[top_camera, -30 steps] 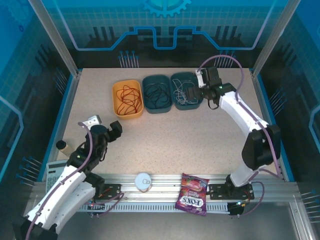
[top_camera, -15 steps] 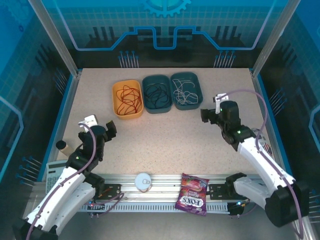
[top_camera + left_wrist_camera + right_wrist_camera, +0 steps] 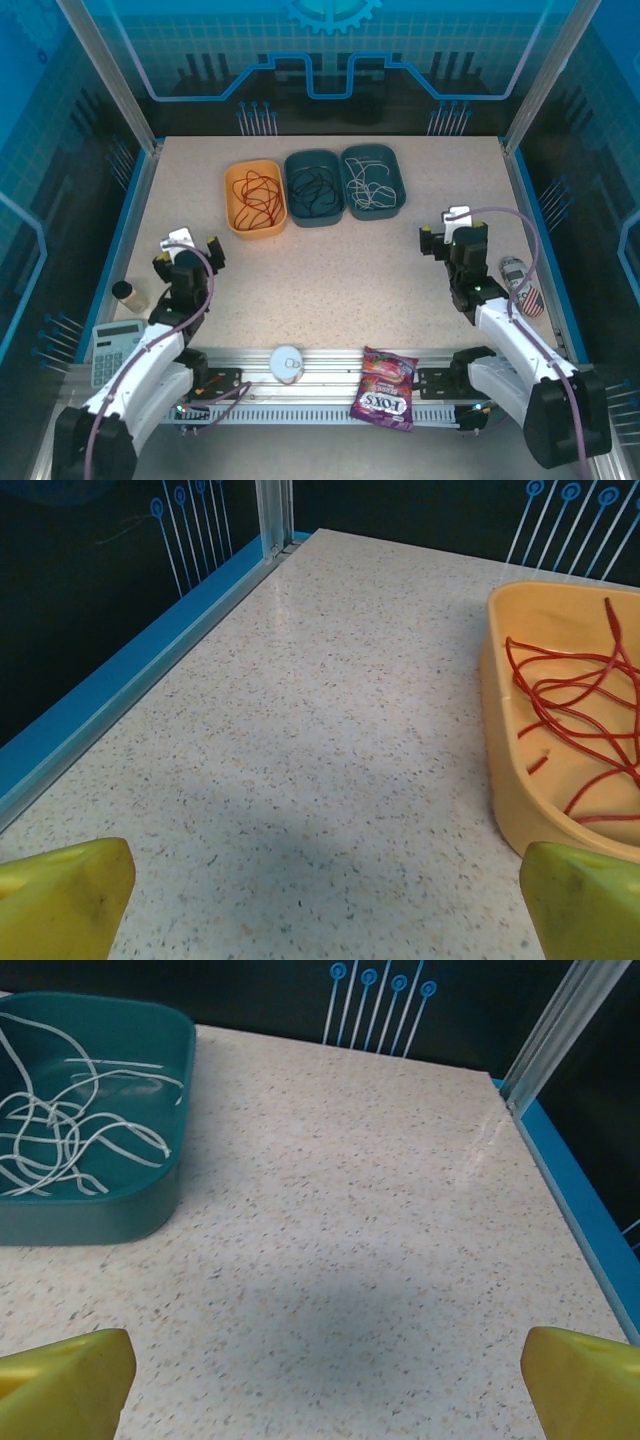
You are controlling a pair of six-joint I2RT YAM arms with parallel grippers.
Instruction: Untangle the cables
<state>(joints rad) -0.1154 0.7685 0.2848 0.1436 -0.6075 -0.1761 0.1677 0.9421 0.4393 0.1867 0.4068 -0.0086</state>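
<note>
The speckled table (image 3: 350,285) is the biggest thing before me. My left gripper (image 3: 188,255) hangs low over its left side, jaws spread wide with nothing between them. From my left wrist, the yellow fingertips (image 3: 65,895) sit at the bottom corners over bare tabletop. My right gripper (image 3: 447,238) hangs over the right side, jaws just as wide and empty.

Three trays stand side by side at the far middle: an orange tray (image 3: 255,233), a middle teal tray (image 3: 318,223) and a right teal tray (image 3: 380,214). Red cables (image 3: 255,195) curl in the orange one, black cables (image 3: 313,185) in the middle one and white cables (image 3: 370,185) in the right one, all well apart from both my grippers.

Near my bases lie a calculator (image 3: 118,348) and a candy bag (image 3: 387,388)
</note>
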